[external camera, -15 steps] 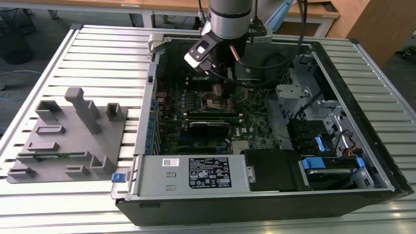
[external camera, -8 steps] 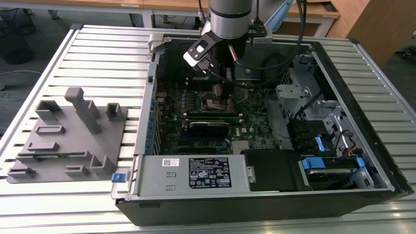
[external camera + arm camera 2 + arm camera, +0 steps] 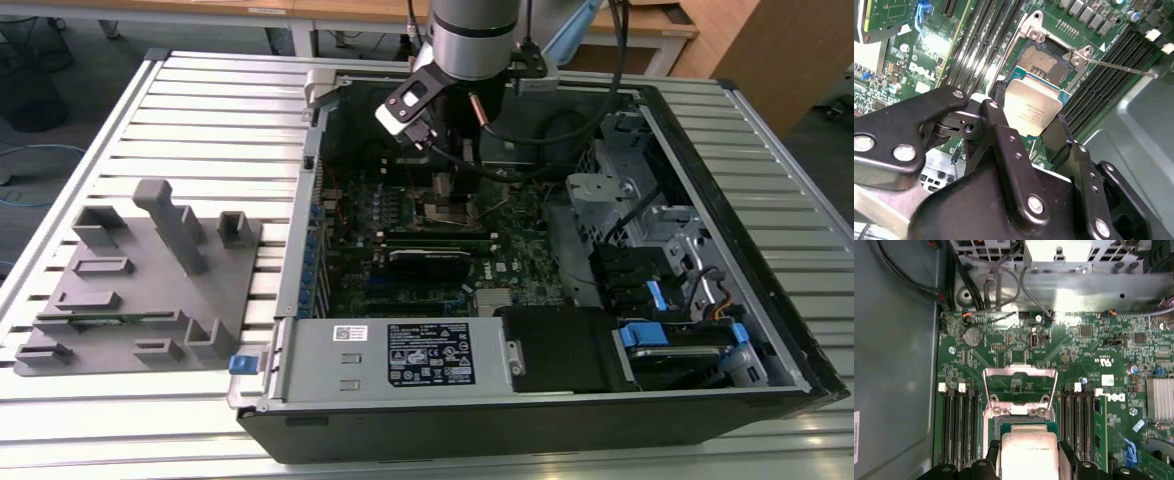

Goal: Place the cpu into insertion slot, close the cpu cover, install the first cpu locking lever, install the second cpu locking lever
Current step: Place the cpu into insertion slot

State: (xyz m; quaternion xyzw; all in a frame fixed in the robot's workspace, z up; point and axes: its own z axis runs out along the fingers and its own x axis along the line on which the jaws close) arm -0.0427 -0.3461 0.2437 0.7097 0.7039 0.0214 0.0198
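Nearly seated: cpu (image 3: pixel 1031 107) hung above insertion slot (image 3: pixel 1046 60)
Gripper (image 3: pixel 1028 452) clamped the chip; cpu cover (image 3: pixel 1020 371) stood open, locking levers (image 3: pixel 1119 66) unlatched.

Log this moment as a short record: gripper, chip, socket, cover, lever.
gripper: shut on the cpu, over the motherboard
cpu: gripped by two opposite edges, close to the insertion slot, not seated
insertion slot: open, empty
cpu cover: swung open, off the slot
locking lever: one thin rod beside the slot, not latched
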